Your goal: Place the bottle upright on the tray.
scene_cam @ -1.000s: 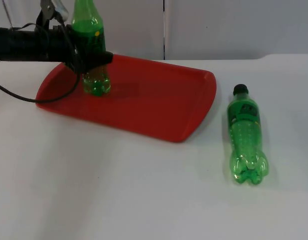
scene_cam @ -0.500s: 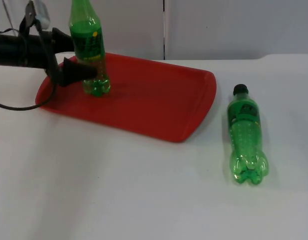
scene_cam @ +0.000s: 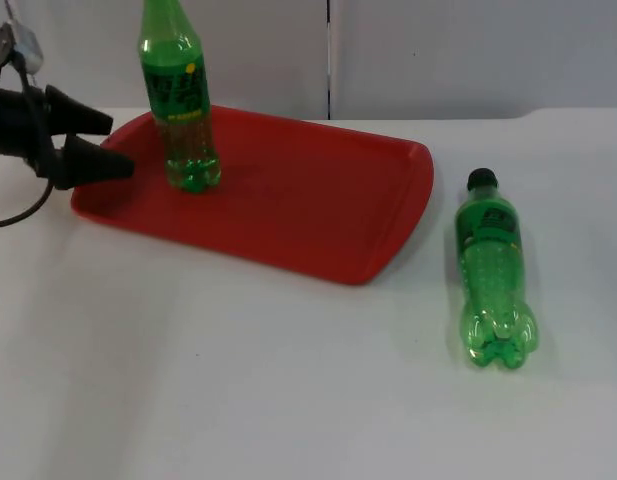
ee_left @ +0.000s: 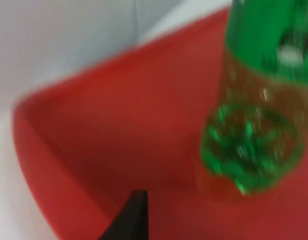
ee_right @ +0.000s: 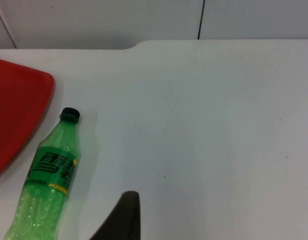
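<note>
Bottle [scene_cam: 178, 100] upright on tray [scene_cam: 318, 200], seemingly clear of parted left gripper [scene_cam: 106, 145].

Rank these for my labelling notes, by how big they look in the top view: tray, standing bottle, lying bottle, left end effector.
1. Tray.
2. Standing bottle and lying bottle: look alike, unranked.
3. Left end effector, open beside the tray.

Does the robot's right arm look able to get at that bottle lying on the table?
Probably yes. The lying bottle rests alone on the white table, apart from the red tray, with nothing over it. The right wrist view looks straight onto it.
</note>
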Controlling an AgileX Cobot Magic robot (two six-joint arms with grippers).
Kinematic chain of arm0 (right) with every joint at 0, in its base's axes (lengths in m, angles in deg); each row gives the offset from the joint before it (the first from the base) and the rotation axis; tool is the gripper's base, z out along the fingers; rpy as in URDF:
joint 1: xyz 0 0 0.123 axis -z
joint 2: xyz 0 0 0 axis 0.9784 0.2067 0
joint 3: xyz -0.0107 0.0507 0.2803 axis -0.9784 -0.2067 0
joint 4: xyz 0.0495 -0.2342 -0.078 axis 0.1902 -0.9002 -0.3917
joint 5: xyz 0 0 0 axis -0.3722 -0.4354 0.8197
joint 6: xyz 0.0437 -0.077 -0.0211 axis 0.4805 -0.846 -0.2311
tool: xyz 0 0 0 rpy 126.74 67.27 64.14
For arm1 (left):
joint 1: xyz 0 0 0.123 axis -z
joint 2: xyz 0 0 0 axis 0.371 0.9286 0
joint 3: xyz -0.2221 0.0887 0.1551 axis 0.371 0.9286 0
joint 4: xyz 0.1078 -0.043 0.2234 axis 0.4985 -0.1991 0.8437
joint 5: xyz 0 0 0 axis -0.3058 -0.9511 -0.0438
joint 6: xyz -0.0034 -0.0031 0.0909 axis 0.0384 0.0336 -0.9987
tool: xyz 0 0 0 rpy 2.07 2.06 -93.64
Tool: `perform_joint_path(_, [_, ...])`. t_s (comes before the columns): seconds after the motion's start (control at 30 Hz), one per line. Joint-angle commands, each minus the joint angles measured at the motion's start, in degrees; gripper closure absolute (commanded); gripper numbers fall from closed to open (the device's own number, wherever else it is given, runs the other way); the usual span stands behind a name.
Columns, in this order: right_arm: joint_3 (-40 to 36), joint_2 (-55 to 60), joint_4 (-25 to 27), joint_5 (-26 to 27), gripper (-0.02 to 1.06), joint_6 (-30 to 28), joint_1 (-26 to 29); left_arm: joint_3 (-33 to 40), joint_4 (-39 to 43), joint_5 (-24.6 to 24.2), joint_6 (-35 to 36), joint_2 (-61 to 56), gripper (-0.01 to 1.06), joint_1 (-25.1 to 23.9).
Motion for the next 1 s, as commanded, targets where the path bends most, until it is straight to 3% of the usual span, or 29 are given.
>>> perform_joint_path(0.0, [0.11, -0.17, -0.09, -0.23, -0.01, -0.32, 0.19, 0.24, 3.31, -0.93, 2.31, -1.13, 0.0, -0.21])
perform_joint_path(0.13, [0.11, -0.17, -0.21, -0.09, -0.01, -0.32, 0.19, 0.24, 4.8, -0.93, 11.14, -1.13, 0.0, -0.59])
perform_joint_path(0.3, [0.11, -0.17, -0.21, 0.16, -0.01, -0.32, 0.19, 0.24, 5.38, -0.93, 15.87, -1.13, 0.0, -0.59])
perform_joint_path(0.4, [0.11, -0.17, -0.21, 0.16, -0.01, -0.32, 0.19, 0.24, 7.9, -0.93, 26.08, -1.13, 0.0, -0.71])
perform_joint_path(0.47, [0.11, -0.17, -0.21, 0.16, -0.01, -0.32, 0.19, 0.24, 6.8, -0.93, 27.4, -1.13, 0.0, -1.11])
perform_joint_path(0.57, [0.11, -0.17, -0.21, 0.16, -0.01, -0.32, 0.19, 0.24, 6.21, -0.93, 36.71, -1.13, 0.0, -1.51])
perform_joint_path(0.8, [0.11, -0.17, -0.34, 0.18, -0.01, -0.32, 0.19, 0.81, 11.85, -0.93, 44.01, -2.96, 0.0, -2.16])
perform_joint_path(0.97, [0.11, -0.17, -0.49, 0.18, -0.01, -0.45, 0.19, 7.41, 11.46, -0.93, 45.04, -7.47, 0.0, -2.16])
